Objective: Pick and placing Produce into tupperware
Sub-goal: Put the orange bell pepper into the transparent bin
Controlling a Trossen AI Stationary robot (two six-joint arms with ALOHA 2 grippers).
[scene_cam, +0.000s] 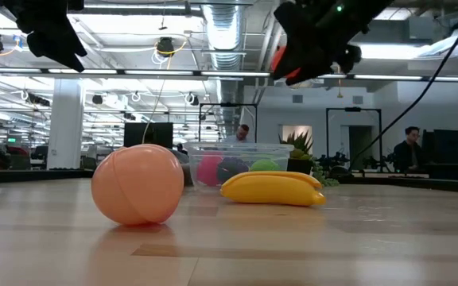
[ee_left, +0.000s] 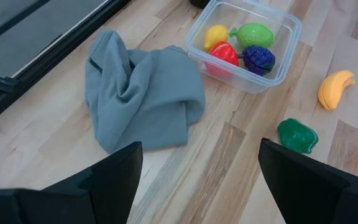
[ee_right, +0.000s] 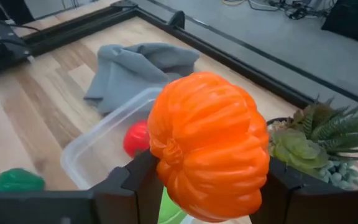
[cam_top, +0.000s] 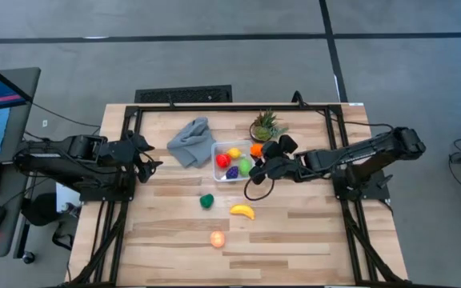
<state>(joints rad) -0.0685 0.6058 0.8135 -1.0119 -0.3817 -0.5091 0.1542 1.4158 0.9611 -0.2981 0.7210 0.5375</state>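
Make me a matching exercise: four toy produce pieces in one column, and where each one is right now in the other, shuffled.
Things:
1. orange pumpkin
2. red fruit
3. banana
4. peach ball

Places:
A. lying on bare table, nearest the front edge
B. inside the clear container
C. on the table to the right of the dark green piece and the peach ball
D. clamped in the right gripper, above the container

Pairs: 1-D, 2-B, 3-C, 4-A
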